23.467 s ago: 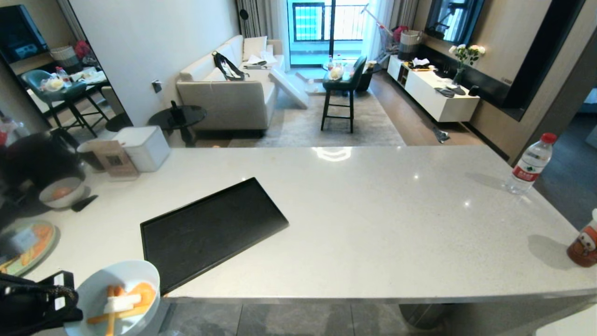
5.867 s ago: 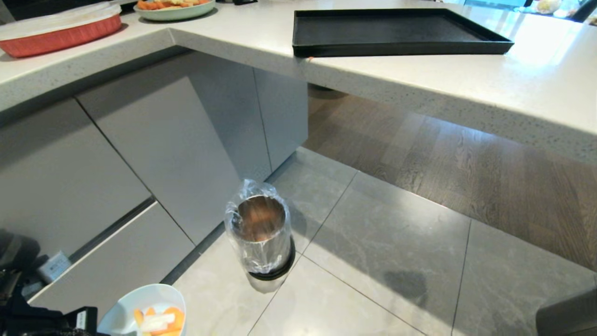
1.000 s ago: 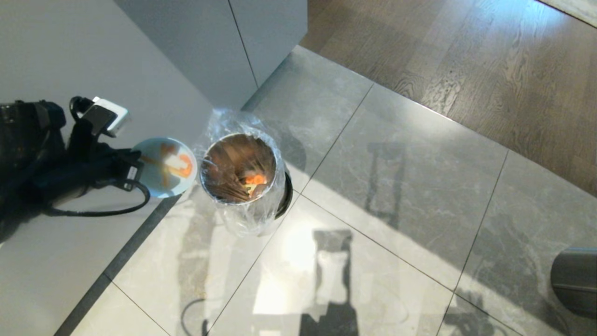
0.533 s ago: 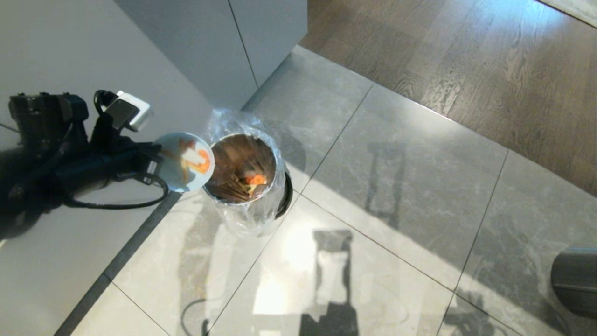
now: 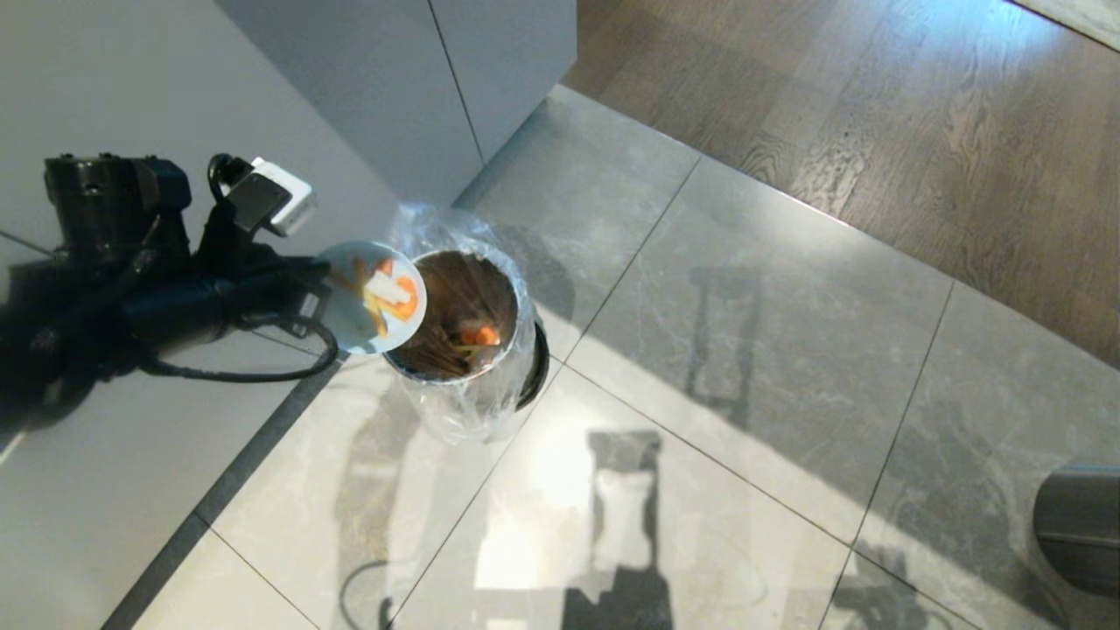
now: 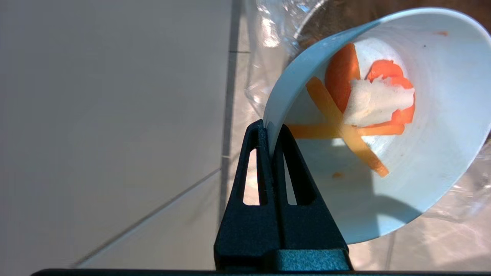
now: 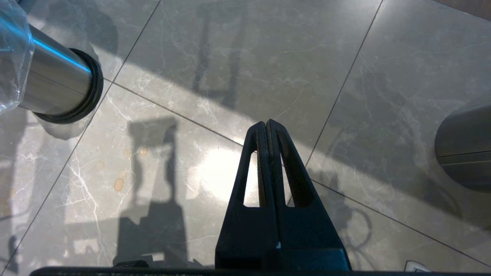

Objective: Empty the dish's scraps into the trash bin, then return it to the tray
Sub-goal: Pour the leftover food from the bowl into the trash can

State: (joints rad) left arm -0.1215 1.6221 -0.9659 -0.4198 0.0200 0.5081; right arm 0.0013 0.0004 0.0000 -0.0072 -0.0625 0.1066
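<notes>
Jaws of the left gripper [image 6: 273,132] pinch the rim of the dish [image 5: 374,296], held tipped over the trash bin [image 5: 477,398]. Tip it more, slowly — the scraps [image 6: 355,103] look stuck. The right gripper [image 7: 267,126] hangs pressed together over the floor.

The dish [image 5: 372,296] held just beyond the left tool [image 6: 271,132] covers the near part of the trash bin [image 5: 472,350] mouth, and a grey cylinder [image 5: 1081,525] far from it is cut off.
</notes>
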